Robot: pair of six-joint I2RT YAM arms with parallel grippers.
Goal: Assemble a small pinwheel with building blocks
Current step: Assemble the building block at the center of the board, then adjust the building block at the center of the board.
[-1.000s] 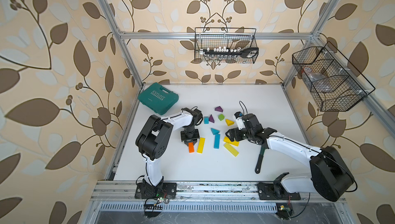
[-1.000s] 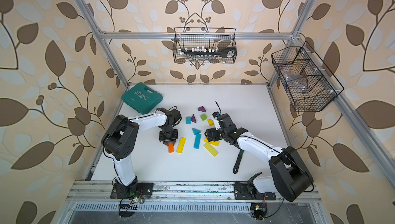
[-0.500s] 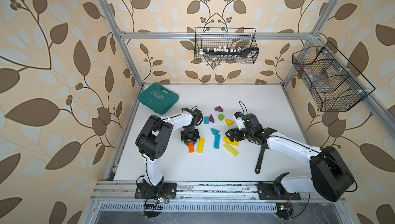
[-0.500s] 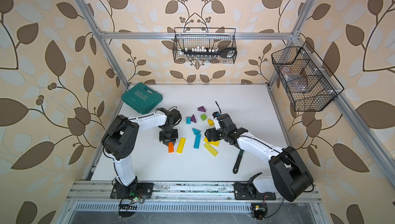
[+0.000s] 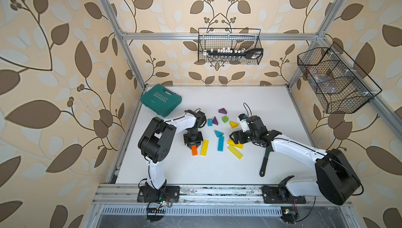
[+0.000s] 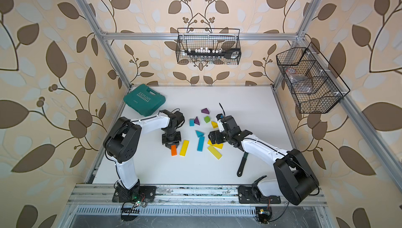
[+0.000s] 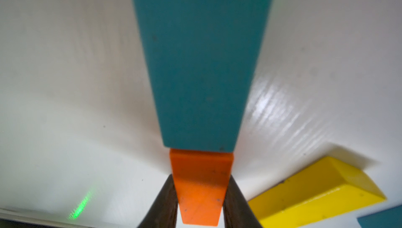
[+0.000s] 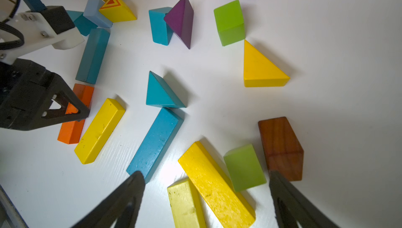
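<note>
- Step, I judge: placing the orange bar. Some blocks [image 5: 220, 143] lie loose on the surface [image 5: 217, 172], with the pinwheel partly formed.
- At the pile's 8 o'clock, the left gripper [image 5: 194, 145] is clenched on the orange bar [image 5: 194, 152], which lies flat beside a yellow bar [image 5: 204, 147].
- The next move calls for letting it go without nudging that neighbour.
- At 4 o'clock, the right gripper [image 8: 206, 175] gapes wide over more yellow bars [image 8: 215, 181], grasping nothing.
- Farthest, at 12 o'clock: a purple wedge [image 5: 222, 111].

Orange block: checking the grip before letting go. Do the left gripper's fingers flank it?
Yes: in the left wrist view a dark finger touches each side of the orange block.
</note>
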